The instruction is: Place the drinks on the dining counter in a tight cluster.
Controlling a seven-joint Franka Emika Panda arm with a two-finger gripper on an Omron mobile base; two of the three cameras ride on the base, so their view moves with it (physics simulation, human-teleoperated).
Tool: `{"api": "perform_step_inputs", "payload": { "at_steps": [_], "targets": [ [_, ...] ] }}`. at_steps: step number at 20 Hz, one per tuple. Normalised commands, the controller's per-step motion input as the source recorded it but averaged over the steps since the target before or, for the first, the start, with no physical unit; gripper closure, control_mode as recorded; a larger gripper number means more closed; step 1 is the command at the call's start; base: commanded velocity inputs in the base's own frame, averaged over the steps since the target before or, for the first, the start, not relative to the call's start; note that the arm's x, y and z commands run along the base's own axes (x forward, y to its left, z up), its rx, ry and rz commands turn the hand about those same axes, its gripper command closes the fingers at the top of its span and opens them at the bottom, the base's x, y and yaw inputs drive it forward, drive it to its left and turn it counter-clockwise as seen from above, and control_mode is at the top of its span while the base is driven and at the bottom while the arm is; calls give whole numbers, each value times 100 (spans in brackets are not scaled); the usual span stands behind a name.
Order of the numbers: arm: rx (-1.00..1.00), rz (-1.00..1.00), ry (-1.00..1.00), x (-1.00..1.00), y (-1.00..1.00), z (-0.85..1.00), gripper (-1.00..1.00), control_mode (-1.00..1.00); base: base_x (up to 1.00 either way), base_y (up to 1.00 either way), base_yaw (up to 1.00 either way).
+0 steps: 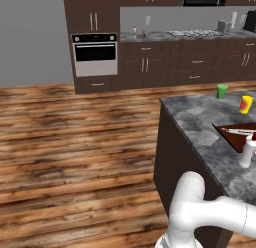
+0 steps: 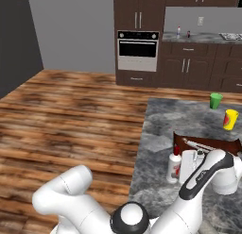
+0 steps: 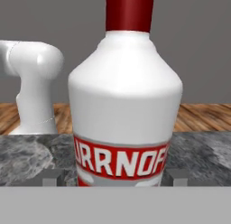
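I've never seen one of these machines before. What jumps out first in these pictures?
A white bottle with a red cap looms right in front of the claw, standing upright on the grey marbled island counter between the two finger tips, which stand apart from its sides. Further along that counter sit a green cup and a yellow cup. Across the wooden floor, a built-in oven stands out against the dark cabinets.
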Motion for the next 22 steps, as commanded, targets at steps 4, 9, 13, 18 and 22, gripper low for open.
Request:
{"api": "perform_step_inputs", "payload": {
  "at_steps": [4,9,13,18,22],
  "targets": [
    [0,0,0,0,0,0,-100,-100,0,0,0],
    [0,0,0,0,-1,0,-100,-100,0,0,0],
    [0,-3,0,-1,-23,1,-100,-100,0,0,0],
    [0,-10,-1,-8,-34,13,-100,-100,0,0,0],
    [0,-7,-3,-49,-23,12,-100,-100,0,0,0]
  ]
}}
